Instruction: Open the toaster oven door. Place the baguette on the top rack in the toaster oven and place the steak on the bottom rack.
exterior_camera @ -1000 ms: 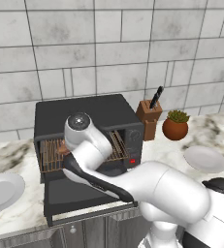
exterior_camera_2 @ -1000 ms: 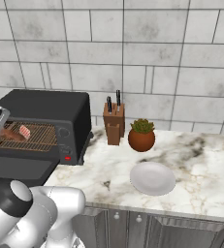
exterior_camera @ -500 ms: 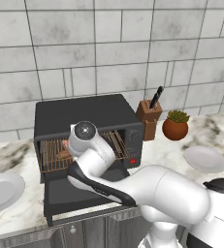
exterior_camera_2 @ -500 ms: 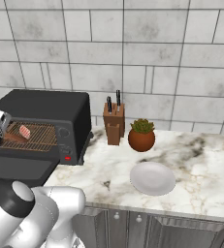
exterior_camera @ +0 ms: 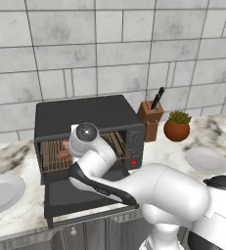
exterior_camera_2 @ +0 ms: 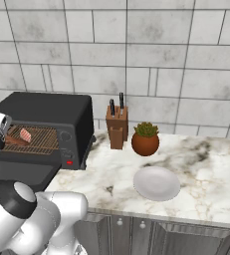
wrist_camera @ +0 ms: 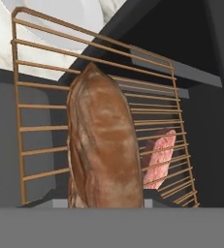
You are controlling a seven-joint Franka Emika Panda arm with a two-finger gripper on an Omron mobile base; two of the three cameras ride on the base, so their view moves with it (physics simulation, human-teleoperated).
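- Now the arm's wrist sits a touch lower and closer to the mouth of the toaster oven (exterior_camera: 87,122) than a second ago, easing in over the dropped toaster oven door (exterior_camera: 80,195).
- That tells me the loaf is being carried onto a rack, so the door step is done and the first placement looks under way.
- Up close, the baguette (wrist_camera: 104,150) fills the hand view: a mottled orange-brown crust, long and tapering to a pointed end, lying over the copper wire rack (wrist_camera: 40,121).
- The gripper (wrist_camera: 106,206) looks about half open and closed around the loaf's near end, though its tips are hidden behind the bread.
- Behind the wires, the steak (wrist_camera: 159,157) shows pink-red, already inside the oven; which rack it rests on I cannot tell.
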